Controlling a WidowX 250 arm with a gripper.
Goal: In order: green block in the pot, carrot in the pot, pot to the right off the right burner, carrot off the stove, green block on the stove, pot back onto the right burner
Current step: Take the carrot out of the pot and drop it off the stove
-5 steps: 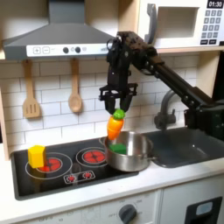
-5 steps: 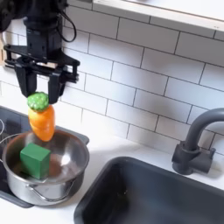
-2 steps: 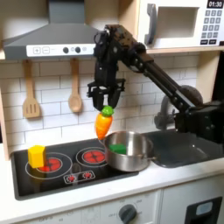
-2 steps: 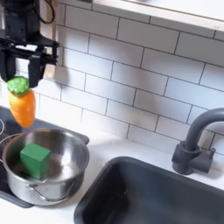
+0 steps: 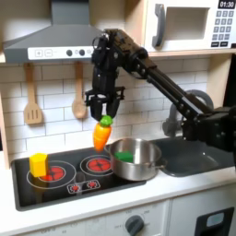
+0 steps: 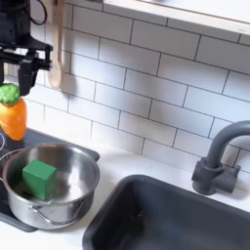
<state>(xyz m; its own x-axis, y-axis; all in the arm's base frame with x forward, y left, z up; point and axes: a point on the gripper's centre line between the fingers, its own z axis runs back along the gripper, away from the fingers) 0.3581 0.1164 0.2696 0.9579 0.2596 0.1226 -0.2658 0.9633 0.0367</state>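
Note:
My gripper (image 5: 103,117) (image 6: 12,86) hangs over the stove (image 5: 69,189) and is shut on the green top of the orange carrot (image 5: 100,135) (image 6: 12,117). The carrot dangles upright in the air, above the burner (image 5: 96,166) just left of the pot in the first exterior view. The shiny steel pot (image 5: 136,159) (image 6: 54,186) stands at the cooktop's right end, partly past its edge. Inside it lies the green block (image 5: 124,156) (image 6: 39,177). To the pot's right in both exterior views is the dark grey sink (image 5: 194,152) (image 6: 176,217).
A yellow block (image 5: 39,164) stands on the other burner at the first exterior view's left. Wooden utensils (image 5: 33,97) hang on the tiled wall behind. A dark faucet (image 6: 220,156) rises at the sink's back. A microwave (image 5: 198,23) sits high at the first exterior view's right.
My gripper has carried the carrot leftward in both exterior views, from above the pot to above the stove beside it. Pot and green block have stayed put.

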